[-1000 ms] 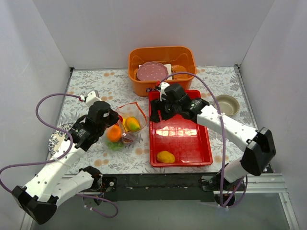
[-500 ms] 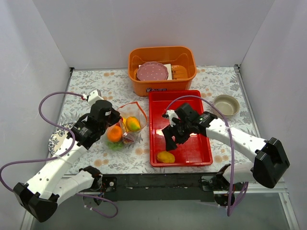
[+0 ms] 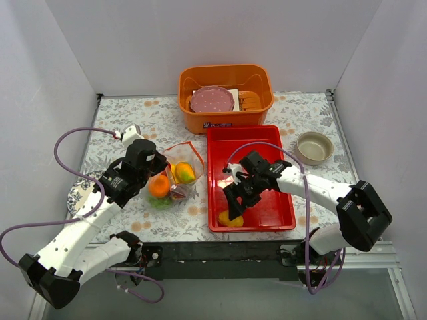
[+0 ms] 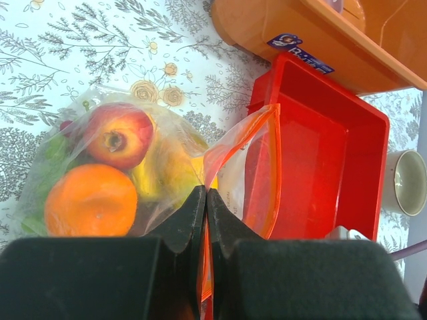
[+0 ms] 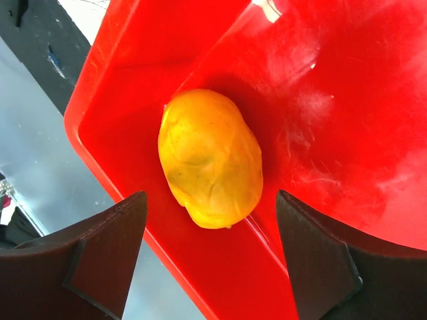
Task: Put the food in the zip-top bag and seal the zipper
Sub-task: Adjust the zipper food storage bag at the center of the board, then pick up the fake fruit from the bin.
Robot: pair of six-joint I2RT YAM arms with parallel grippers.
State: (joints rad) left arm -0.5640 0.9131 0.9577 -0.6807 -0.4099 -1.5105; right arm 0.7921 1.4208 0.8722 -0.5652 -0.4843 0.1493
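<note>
The clear zip-top bag [image 3: 175, 179] lies left of the red tray [image 3: 267, 207] with its mouth gaping toward the tray. Inside it are an orange [image 4: 90, 200], a red fruit [image 4: 120, 133] and yellow pieces. My left gripper [image 4: 205, 195] is shut on the bag's mouth edge, pinching the orange-red zipper [image 4: 272, 173] strip. A yellow mango [image 5: 210, 157] lies in the tray's near-left corner [image 3: 230, 219]. My right gripper [image 5: 211, 196] hangs open just above it, one finger on each side, not touching.
An orange bin [image 3: 225, 110] holding a pink plate [image 3: 212, 100] stands behind the tray. A beige bowl [image 3: 315, 145] sits at the right, and a patterned plate [image 3: 79, 195] lies under my left arm. White walls close in three sides.
My right arm swept from the tray's far end to its near-left corner over the mango, and its jaws widened. The left gripper and the bag stayed put.
</note>
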